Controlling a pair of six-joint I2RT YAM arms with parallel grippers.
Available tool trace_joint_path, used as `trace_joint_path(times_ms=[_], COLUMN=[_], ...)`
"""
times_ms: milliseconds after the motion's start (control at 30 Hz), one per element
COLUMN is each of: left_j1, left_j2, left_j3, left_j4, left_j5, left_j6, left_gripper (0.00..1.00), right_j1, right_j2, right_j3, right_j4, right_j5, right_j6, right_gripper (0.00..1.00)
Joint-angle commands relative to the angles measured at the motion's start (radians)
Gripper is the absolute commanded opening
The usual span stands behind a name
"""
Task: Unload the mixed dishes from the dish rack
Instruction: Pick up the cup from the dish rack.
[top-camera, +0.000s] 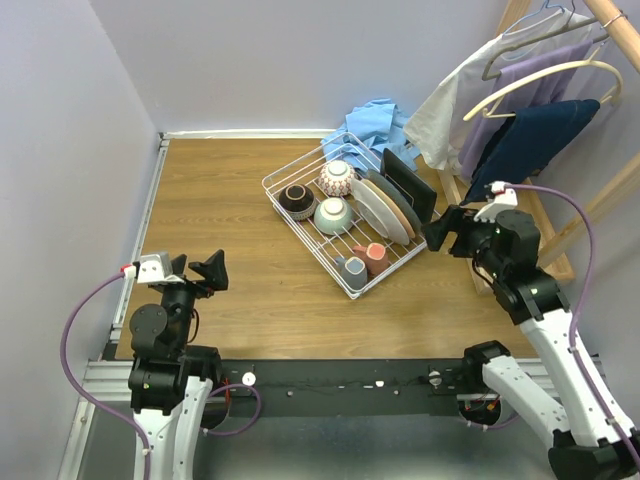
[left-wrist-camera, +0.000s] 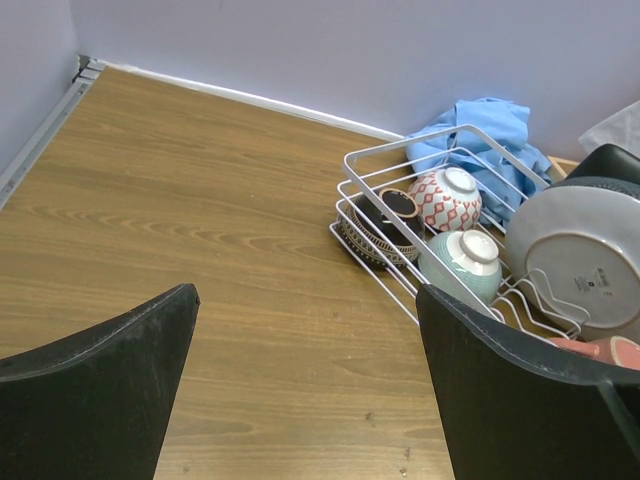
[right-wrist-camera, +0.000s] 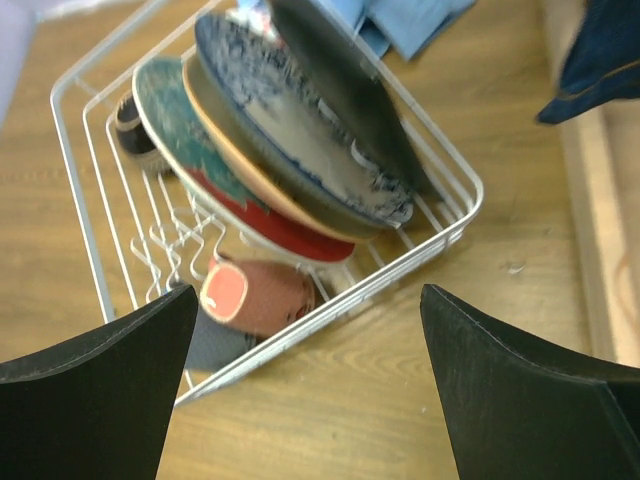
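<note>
The large white wire dish rack (top-camera: 306, 240) sits mid-table, its long axis slanting from far left to near right. You'll find it just left of the right gripper (top-camera: 437, 233) and well apart from the left gripper (top-camera: 197, 270). Both have jaws spread wide and hold nothing. Inside are about five patterned ceramic plates (top-camera: 385, 205) on edge (nearest the right arm), three small round bowls (top-camera: 332, 215) and two small cups (top-camera: 376, 257).

Left of and in front of the white wire dish rack (top-camera: 352, 296), the brown wooden bench (top-camera: 220, 220) lies bare and open to approach. Behind the rack a crumpled blue cloth (top-camera: 378, 118) lies against its far corner, and right of the rack a wooden clothes rack (top-camera: 615, 22) hung with garments narrows the gap. Inside the rack, upright round ceramic plates (top-camera: 385, 212) stand packed along its right side, while small bowls (top-camera: 332, 215) and cups (top-camera: 368, 258) fill the left.
</note>
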Motion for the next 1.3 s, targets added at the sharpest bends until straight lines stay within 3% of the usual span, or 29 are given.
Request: trace_joint_path(times_ms=[0, 333, 867, 1267], left_j1=[0.006, 0.006, 0.006, 0.006], left_j2=[-0.034, -0.025, -0.019, -0.035], left_j3=[0.026, 0.007, -0.004, -0.007], left_j4=[-0.039, -0.043, -0.035, -0.041], left_j5=[0.01, 0.031, 0.037, 0.023], left_j6=[0.017, 0.04, 0.042, 0.035], left_gripper=[0.99, 0.99, 0.99, 0.99], right_j1=[0.003, 0.041, 0.507, 0.558], right_j2=[0.075, 0.263, 0.474, 0.671], right_j3=[0.073, 0.183, 0.343, 0.465], right_j4=[-0.075, -0.198, -0.373, -0.401], right_j5=[-0.154, -0.157, 0.113, 0.093], right_j6=[-0.04, -0.049, 0.098, -0.043], right_gripper=[1.0, 1.0, 0.94, 0.86])
